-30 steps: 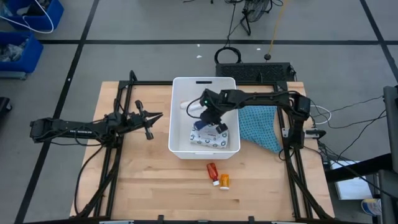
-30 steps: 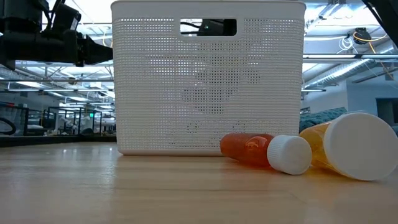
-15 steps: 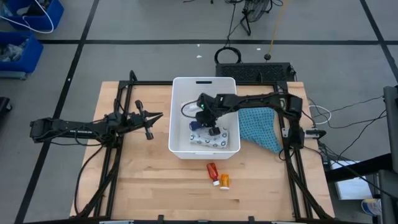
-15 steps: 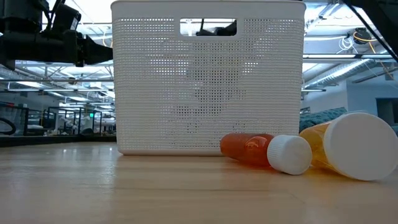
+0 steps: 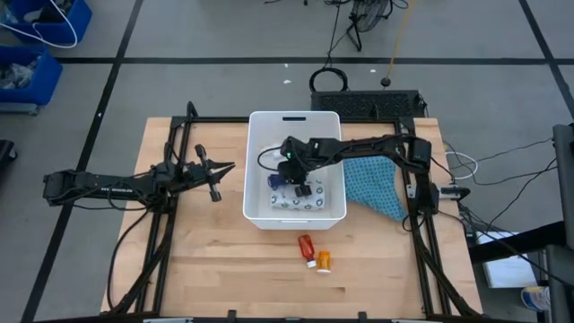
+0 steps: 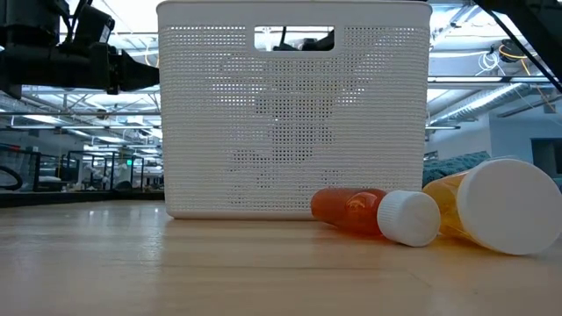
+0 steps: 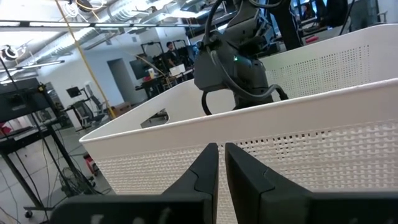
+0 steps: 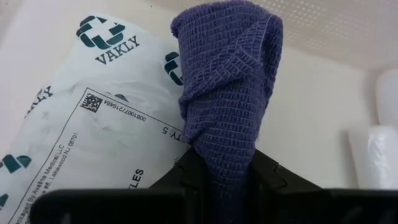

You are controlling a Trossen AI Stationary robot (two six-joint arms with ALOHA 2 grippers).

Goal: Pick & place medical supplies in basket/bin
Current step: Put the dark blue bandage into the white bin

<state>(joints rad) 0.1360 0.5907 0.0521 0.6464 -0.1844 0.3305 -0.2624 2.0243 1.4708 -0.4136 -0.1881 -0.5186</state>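
Note:
The white tub [image 5: 294, 116] stands mid-table. My right gripper [image 5: 289, 178] reaches down into it, shut on a dark blue crumpled bandage piece [image 8: 230, 93]. Below that piece, on the tub's floor, lies the white printed packet [image 8: 93, 124], with white tubes [image 8: 380, 140] beside it. A red bottle [image 5: 307, 246] and an orange bottle [image 5: 324, 261] lie on their sides on the table, near the tub's near wall. My left gripper [image 5: 226, 168] waits shut, left of the tub and level with its wall [image 7: 348, 155]. My right gripper pinches the bandage piece's lower end [image 8: 227, 168] between its two fingers [image 8: 180, 177]. The fingers slant down into the tub from the table's right side. The piece sticks out past the fingertips over the packet. Whether it touches the packet, I cannot tell.
A teal cloth [image 5: 372, 184] lies right of the tub under my right arm. Black frame rails [image 5: 170, 206] run along both sides of the table. Blue crates [image 5: 36, 54] stand on the floor at the far left.
My right gripper has sunk deeper into the tub and shifted a little toward the table's left edge, rolling its wrist. It stays shut on the bandage piece.

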